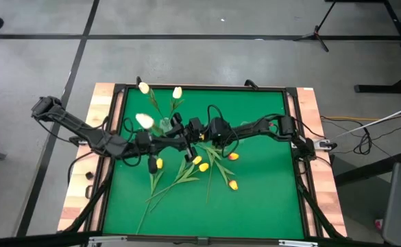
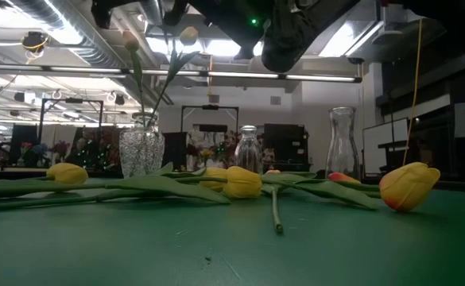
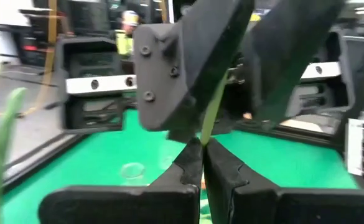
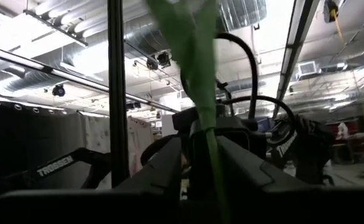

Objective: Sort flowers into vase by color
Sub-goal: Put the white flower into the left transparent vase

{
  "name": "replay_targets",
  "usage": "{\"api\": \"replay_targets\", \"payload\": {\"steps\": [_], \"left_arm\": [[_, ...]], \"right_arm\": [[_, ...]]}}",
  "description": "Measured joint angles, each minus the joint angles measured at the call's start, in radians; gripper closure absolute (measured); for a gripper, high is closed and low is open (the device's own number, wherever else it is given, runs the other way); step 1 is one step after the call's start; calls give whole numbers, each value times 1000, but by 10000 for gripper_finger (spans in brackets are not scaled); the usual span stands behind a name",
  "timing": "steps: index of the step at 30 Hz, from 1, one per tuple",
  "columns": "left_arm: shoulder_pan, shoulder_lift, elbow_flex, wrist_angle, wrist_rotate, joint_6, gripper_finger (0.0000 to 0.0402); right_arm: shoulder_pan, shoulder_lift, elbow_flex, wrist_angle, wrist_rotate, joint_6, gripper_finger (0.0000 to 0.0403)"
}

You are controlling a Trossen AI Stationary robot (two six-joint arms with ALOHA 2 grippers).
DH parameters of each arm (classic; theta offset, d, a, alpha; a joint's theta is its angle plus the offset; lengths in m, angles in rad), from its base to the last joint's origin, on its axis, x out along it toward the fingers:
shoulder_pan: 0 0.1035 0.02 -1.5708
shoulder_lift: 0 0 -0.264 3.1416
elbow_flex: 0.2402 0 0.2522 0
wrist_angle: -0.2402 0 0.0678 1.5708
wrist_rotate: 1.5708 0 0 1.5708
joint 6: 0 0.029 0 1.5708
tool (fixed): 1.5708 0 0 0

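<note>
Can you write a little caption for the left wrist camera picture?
The left gripper pinches a green flower stem shut between its fingers, above the green table.

Yellow tulips [image 1: 232, 184] on green mat [image 1: 269, 199]; blurred bloom [image 1: 144, 121] seemingly white.

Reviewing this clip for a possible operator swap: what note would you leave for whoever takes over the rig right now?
Left gripper: shut on a green stem, above mid-table.
Right gripper: jaws apart around that same stem, facing the left one.
Flowers: two white tulips stand in the glass vase; yellow tulips and an orange one lie on the green mat.
Done: some whites are in the vase.
Left: place the held flower, probably the white-headed one, then sort those lying on the mat.
</note>
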Motion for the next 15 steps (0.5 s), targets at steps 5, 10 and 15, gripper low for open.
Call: {"api": "replay_targets", "payload": {"steps": [5, 10, 15], "left_arm": [[-22, -28, 0, -26, -146, 2, 401], [-22, -57, 2, -95, -256, 2, 401], [-20, -65, 2, -114, -326, -7, 401]], "right_arm": [[-43, -20, 0, 9, -125, 91, 273], [-64, -84, -1, 5, -266, 142, 271], [-73, -161, 0, -56, -384, 161, 278]]}}
